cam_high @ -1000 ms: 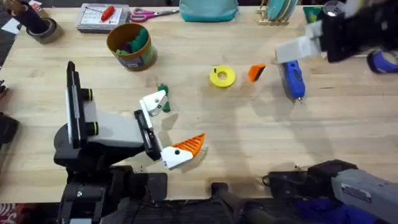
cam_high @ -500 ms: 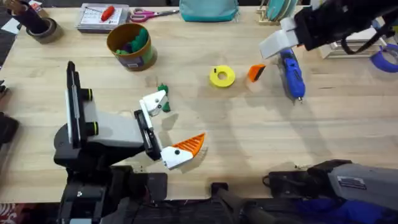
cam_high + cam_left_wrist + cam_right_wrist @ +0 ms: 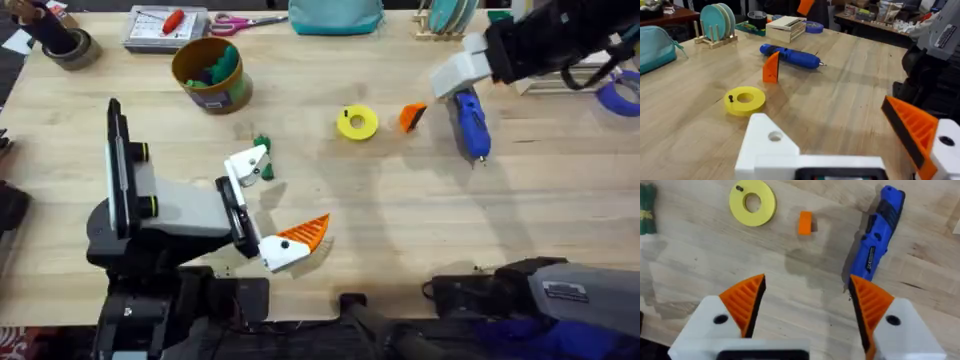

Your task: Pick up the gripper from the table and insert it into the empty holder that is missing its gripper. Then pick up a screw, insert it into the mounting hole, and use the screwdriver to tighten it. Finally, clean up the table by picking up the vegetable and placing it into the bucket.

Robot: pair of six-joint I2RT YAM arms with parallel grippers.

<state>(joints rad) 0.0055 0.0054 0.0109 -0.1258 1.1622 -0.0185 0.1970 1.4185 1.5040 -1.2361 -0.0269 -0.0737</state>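
DESK: Moved since half a second ago?

FIELD: Slid a touch rightward, away from mid-table: right gripper [image 3: 807, 305], orange pads spread wide, holding nothing. Poised over the far right of the table [image 3: 400, 220], above the butt end of the screwdriver [image 3: 470, 125].

DESK: Step in hand?

FIELD: By the look of it, the very first: reaching for the loose gripper [image 3: 411, 116]. Standing untouched on bare wood, just beside the screwdriver and near the yellow ring [image 3: 357, 123]. Next move likely calls for easing toward mid-table and down, then straddling the wedge without nudging the screwdriver.

DESK: Destination?

FIELD: Empty holder [image 3: 770, 145], bare white with its mounting hole showing, on the left gripper [image 3: 272, 203]. Parked open near the front edge, other finger padded in orange.

DESK: Room to work?

FIELD: Plenty of open wood between wedge and holder. Tighter along the back edge: plate rack [image 3: 715, 22], pale box [image 3: 785, 27]. Vegetable [image 3: 262, 144] lying just beside the holder, worth minding at insertion. Bucket [image 3: 215, 98] well apart, toward the far left.
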